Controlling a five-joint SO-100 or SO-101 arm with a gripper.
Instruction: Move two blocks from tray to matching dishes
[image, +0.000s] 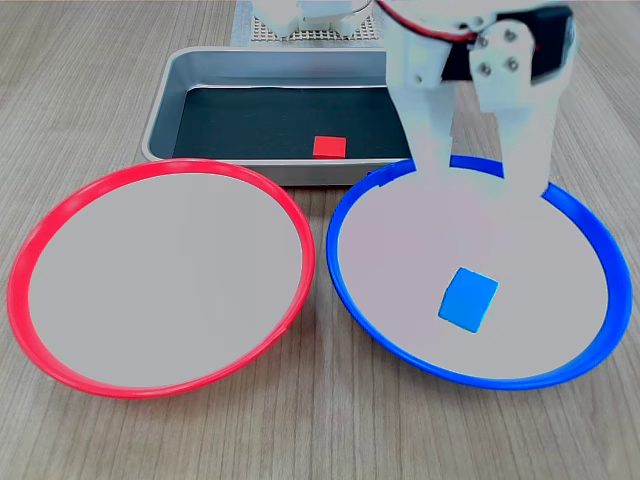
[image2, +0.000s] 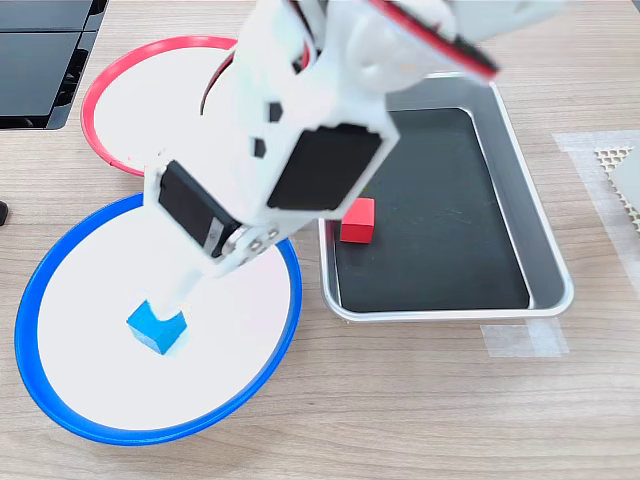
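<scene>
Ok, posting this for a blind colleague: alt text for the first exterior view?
A blue block lies in the blue-rimmed dish, under a white robot arm. A red block remains in the grey tray; the red-rimmed dish is empty.

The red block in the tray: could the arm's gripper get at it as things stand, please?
Probably yes: the red block lies uncovered on the tray bottom, by one wall, nothing atop it; the gripper is over the blue-rimmed dish.

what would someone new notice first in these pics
The white robot arm reaches over the large round blue-rimmed dish, where the small bright blue cube lies. In the first exterior view, the empty round red-rimmed dish sits to its left. Behind both, the small red cube sits in the rectangular grey metal tray, against its near wall.
</scene>
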